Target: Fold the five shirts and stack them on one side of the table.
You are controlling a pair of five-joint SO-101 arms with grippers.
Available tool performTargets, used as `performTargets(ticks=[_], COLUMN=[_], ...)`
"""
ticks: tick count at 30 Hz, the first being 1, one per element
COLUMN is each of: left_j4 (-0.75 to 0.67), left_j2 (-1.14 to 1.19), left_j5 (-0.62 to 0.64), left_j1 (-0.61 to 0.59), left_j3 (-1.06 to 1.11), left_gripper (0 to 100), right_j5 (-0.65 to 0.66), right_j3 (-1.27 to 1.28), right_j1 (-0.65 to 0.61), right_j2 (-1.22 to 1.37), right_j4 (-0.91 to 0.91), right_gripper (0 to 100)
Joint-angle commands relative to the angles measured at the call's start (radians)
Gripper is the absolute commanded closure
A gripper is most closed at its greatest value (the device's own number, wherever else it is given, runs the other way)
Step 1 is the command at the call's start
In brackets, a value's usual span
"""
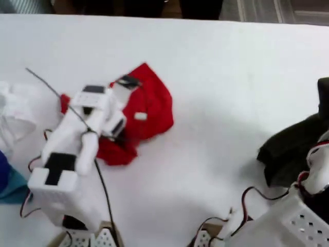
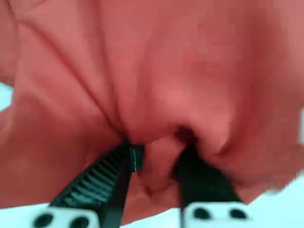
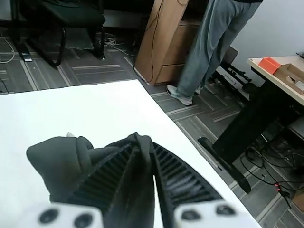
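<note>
Red shirt (image 1: 151, 110) pinched in left hand (image 2: 159, 151), black shirt (image 3: 59, 164) in right hand (image 3: 145, 142).

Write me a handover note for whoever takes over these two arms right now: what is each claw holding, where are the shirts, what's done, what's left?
Left gripper: shut on a fold of the crumpled red cloth shirt, mid-table.
Right gripper: shut, seemingly pinching the bunched black cloth shirt at the white table's right edge.
Left edge: rumpled white shirt, with a blue cloth and a teal cloth beside it.
Done: nothing looks folded or stacked.
Left: fold all five, then stack them on one side.
</note>
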Motion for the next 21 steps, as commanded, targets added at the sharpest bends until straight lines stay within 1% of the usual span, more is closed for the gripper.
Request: performTargets(ticks=[1,4,8,10,14,16,18,21], left_j4=[0.032,0.126,0.244,0.273,0.287,0.281,0.273,0.267], left_j2=[0.000,-0.041,-0.138,-0.189,-0.293,-0.325,-0.331,-0.324], left_j5=[-0.009,-0.009,-0.009,-0.009,-0.008,-0.012,-0.012,-0.054], left_j1=[-0.172,-0.316,-0.520,-0.612,-0.798,-0.885,-0.948,-0.994], left_j3=[-0.117,-0.288,-0.573,-0.710,-0.944,-1.024,-1.056,-1.023], left_gripper=[98,98,98,98,98,98,98,98], right_j5=[-0.003,-0.003,-0.003,-0.003,-0.003,-0.003,-0.003,-0.003], right_j3=[0.040,0.138,0.275,0.338,0.425,0.454,0.474,0.489], right_j1=[-0.058,-0.117,-0.196,-0.245,-0.352,-0.395,-0.430,-0.470], right_j2=[-0.039,-0.065,-0.107,-0.124,-0.137,-0.139,-0.139,-0.139], right_j4=[0.004,0.004,-0.001,-0.002,-0.002,-0.004,-0.004,-0.004], right_gripper=[97.8,97.8,97.8,97.8,97.8,97.8,97.8,97.8])
